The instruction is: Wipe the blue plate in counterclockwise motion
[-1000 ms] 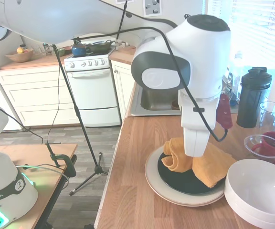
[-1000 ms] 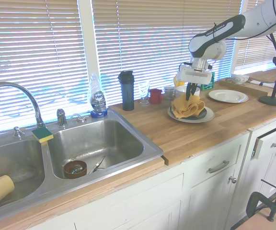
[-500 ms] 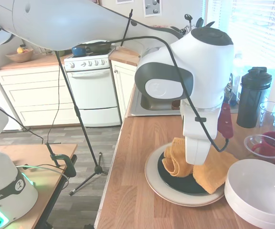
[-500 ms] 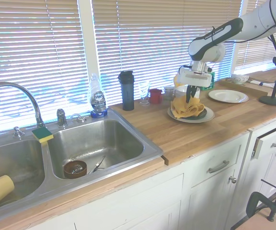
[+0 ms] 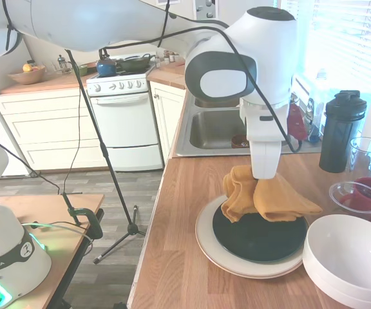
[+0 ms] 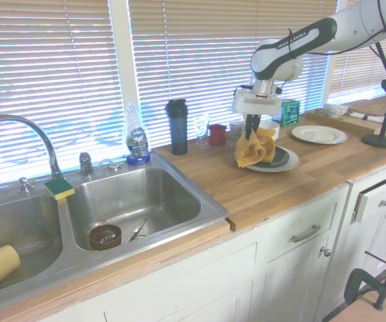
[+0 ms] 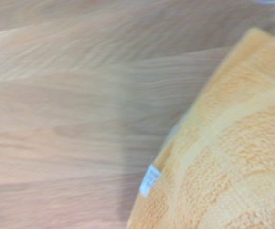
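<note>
Gripper (image 6: pixel 252 129) pinched tight on bunched orange towel (image 5: pixel 263 196); cloth hangs from the fingers, lower folds draping onto the sink-side edge of the blue plate (image 5: pixel 259 237). Plate sits on a cream plate (image 5: pixel 205 241), wooden counter (image 5: pixel 185 193), beside stacked white bowls (image 5: pixel 350 257).

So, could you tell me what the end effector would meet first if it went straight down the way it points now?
Probably the sink-side edge of the blue plate, with the orange towel it holds landing first; depth is unclear, so it might be the counter beside it.
</note>
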Tool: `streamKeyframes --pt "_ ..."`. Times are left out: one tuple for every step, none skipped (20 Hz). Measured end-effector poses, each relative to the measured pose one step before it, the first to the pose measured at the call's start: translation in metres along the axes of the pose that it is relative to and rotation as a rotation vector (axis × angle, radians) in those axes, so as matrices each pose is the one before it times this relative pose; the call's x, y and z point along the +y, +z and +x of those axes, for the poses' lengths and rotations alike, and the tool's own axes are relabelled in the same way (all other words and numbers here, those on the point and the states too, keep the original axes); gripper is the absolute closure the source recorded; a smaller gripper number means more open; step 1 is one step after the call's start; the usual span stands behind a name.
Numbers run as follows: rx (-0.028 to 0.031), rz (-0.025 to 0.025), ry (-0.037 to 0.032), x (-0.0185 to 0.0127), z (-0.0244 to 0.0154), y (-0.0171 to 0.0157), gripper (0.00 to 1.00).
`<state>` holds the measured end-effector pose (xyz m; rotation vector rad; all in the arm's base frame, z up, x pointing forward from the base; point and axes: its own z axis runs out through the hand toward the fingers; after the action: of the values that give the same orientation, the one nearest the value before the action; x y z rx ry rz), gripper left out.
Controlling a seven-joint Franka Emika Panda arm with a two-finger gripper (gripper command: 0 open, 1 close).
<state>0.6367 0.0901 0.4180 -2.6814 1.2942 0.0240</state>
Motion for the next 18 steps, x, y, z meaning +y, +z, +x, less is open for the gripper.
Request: streamKeyframes --pt "0.00501 -0.00085 -0.00816 -0.00096 -0.00611 0.00227 1.0" --pt "0.00373 -0.00099 -0.00598 0.00131 -0.00517 0.00411 1.0" --pt "0.00232 -0.00131 -0.00302 0.00301 -0.00392 0.00533 1.0" --pt "0.00194 -0.00124 -0.00014 0.00452 -0.00279 0.00578 1.0" --pt "0.0017 -0.00196 0.00246 0.00584 -0.00198 0.00637 1.0" --pt "0.00129 -0.00233 0.00386 0.00647 -0.00155 0.00704 1.0" --pt "0.00155 -0.00185 0.00466 0.00673 -0.00096 0.00618 1.0" --pt "0.00196 -0.00089 0.00481 0.00677 -0.00038 0.00478 1.0" --pt "0.00162 0.00065 0.00583 0.00701 0.00046 0.00398 1.0" --pt "0.00129 0.00217 0.00413 0.00773 0.00112 0.00306 1.0" --pt "-0.00022 0.00184 0.00505 0.00784 0.0016 0.00225 1.0" --pt "-0.00138 0.00381 0.00715 0.00752 0.00221 0.00148 1.0" --pt "-0.00546 0.00333 0.00479 0.00783 0.00256 0.00103 1.0" --pt "-0.00515 0.00443 0.0035 0.00695 0.0032 0.00063 1.0" --pt "-0.00613 0.00354 0.00516 0.00673 0.00398 0.00066 1.0" --pt "-0.00649 0.00266 0.00574 0.00659 0.00486 0.0005 1.0" --pt "-0.00564 0.00116 0.00459 0.00577 0.0049 0.00093 1.0" --pt "-0.00449 0.00278 0.00576 0.00391 0.00452 0.00024 1.0"
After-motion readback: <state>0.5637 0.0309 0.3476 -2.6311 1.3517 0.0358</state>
